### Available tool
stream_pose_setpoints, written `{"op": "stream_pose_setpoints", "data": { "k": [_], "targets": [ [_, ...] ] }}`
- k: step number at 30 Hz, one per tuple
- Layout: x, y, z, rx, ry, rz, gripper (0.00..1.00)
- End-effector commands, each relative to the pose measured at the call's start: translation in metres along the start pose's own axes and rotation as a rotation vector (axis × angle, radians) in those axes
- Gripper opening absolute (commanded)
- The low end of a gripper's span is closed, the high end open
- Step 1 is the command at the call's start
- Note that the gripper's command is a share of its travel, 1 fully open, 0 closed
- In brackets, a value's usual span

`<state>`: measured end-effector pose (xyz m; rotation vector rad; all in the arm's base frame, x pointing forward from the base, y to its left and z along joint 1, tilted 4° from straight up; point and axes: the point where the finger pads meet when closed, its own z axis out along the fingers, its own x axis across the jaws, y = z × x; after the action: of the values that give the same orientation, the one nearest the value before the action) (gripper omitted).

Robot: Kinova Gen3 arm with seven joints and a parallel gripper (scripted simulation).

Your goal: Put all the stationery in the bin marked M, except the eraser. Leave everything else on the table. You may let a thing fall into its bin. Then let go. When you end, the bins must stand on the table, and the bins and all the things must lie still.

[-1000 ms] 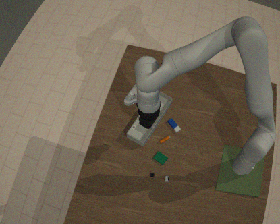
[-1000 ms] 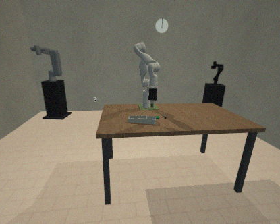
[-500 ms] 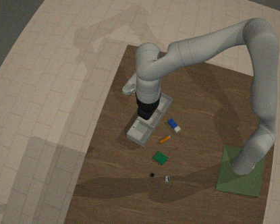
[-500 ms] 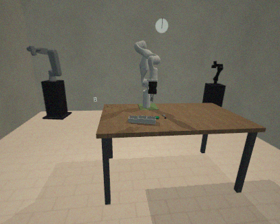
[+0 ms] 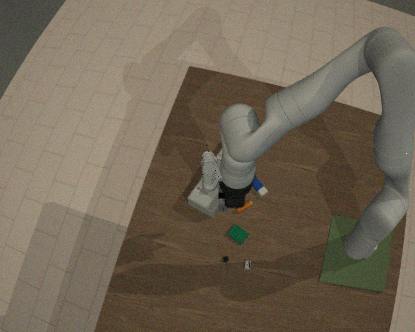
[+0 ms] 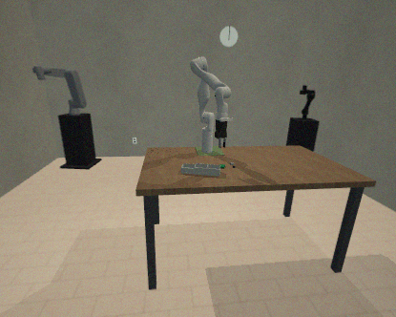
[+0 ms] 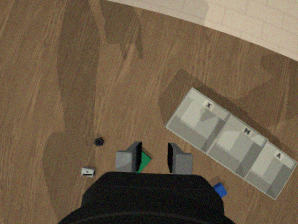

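My gripper [image 7: 154, 152] is open and empty, hanging well above the table; it shows as a black block in the overhead view [image 5: 234, 195] and in the side view [image 6: 221, 138]. The grey three-compartment bin row [image 7: 229, 143] lies to its right in the wrist view, partly hidden under the arm in the overhead view [image 5: 205, 199]. I cannot read the bin letters. An orange pen [image 5: 244, 206], a blue-and-white eraser [image 5: 259, 186] and a green pad [image 5: 238, 233] lie on the table beside the bins. The green pad peeks out behind my left finger [image 7: 144, 161].
A small black round thing [image 5: 225, 259] and a small white clip [image 5: 247, 264] lie nearer the table's front. The pale lumpy thing over the bin row is part of the arm's wrist. The arm's base stands on a green mat [image 5: 358, 255].
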<state>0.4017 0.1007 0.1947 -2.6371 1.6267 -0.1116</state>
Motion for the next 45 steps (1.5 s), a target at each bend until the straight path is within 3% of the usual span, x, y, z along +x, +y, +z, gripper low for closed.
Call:
{"op": "stream_pose_setpoints", "data": {
  "k": [1,7,9,21,32,45],
  "targets": [
    [-0.017,0.014,0.012,-0.009,-0.002,-0.109,0.62],
    [-0.056,0.034,0.037,-0.009,-0.003,-0.409,0.62],
    [-0.056,0.034,0.037,-0.009,-0.003,-0.409,0.62],
    [-0.132,0.072,0.084,-0.008,-0.006,-1.009,0.62],
    [-0.133,0.072,0.084,-0.006,-0.008,-1.436,0.62],
    [-0.133,0.072,0.084,-0.006,-0.007,-1.436,0.62]
  ]
}}
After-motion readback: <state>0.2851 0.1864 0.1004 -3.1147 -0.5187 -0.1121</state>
